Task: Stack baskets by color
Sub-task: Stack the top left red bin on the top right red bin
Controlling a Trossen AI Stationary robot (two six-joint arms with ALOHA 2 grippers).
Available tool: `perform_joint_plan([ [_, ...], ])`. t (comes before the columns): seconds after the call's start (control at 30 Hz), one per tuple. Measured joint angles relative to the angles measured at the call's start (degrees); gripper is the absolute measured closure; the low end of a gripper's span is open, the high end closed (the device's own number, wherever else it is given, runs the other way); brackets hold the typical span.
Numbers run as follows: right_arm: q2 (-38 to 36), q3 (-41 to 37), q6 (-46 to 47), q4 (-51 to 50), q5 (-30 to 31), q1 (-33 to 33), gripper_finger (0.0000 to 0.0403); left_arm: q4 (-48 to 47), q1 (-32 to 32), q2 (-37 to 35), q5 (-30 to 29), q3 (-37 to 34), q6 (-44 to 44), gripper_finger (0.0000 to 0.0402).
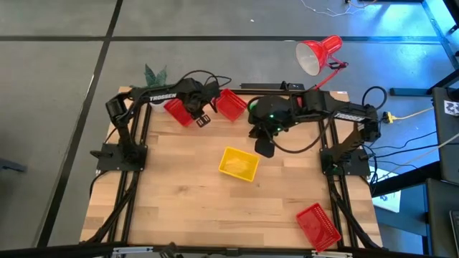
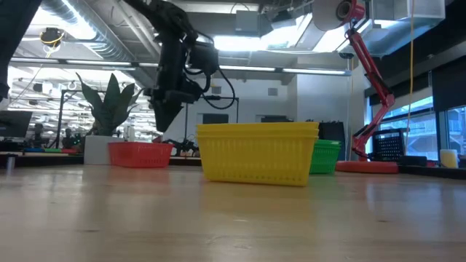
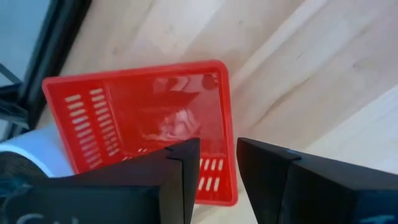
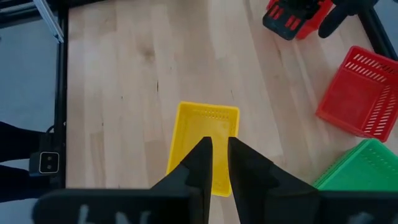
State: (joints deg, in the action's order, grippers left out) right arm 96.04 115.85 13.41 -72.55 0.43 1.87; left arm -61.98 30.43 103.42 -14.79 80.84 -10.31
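My left gripper [image 3: 217,146] hangs open, pointing steeply down, just above a red basket [image 3: 143,124] at the table's far left [image 1: 178,112]. One short wall of the basket lies below the gap between the fingers. The low view shows the fingertips [image 2: 162,128] clear of the basket's rim [image 2: 138,145]. A second red basket [image 1: 231,104] and a green basket [image 4: 360,165] stand on the table at the far middle. My right gripper [image 4: 219,142] hangs high over a yellow basket [image 1: 239,163] at mid-table, a narrow gap between its fingers and nothing in it.
A third red basket [image 1: 318,226] stands near the front right corner. A red desk lamp [image 1: 319,56] rises behind the far right edge. A potted plant in a white pot [image 2: 98,149] stands at the far left corner. Bare wood stretches along the near side.
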Motion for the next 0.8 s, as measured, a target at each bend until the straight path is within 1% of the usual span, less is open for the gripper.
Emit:
perform_joint_plan([
  [0.17, -0.6, 0.0, -0.2, 0.2, 0.0, 0.0, 0.0353, 1.7, 1.4, -0.1, 4.3, -1.2, 0.5, 0.0303],
  [0.27, -0.8, 0.0, -0.2, 0.2, 0.1, 0.0, 0.0353, 3.9, 2.0, -0.1, 5.5, -2.5, 1.5, 0.0303],
  [0.4, -0.7, 0.0, -0.4, 0.2, 0.1, 0.0, 0.0353, 5.6, 2.2, -0.1, 5.5, -4.3, 2.1, 0.0303],
  [0.53, -0.7, 0.0, -0.5, 0.2, 0.1, 0.0, 0.0353, 6.8, 2.2, -0.1, 5.3, -5.3, 4.7, 0.0303],
  [0.7, -0.7, 0.0, -0.4, 0.3, 0.1, -0.1, 0.0353, 9.8, 2.2, -0.1, 5.5, -7.7, 5.3, 0.0303],
  [0.8, -0.7, 0.0, -0.2, 0.3, 0.1, -0.1, 0.0353, 11.4, 2.2, -0.1, 5.5, -9.5, 7.7, 0.0303],
])
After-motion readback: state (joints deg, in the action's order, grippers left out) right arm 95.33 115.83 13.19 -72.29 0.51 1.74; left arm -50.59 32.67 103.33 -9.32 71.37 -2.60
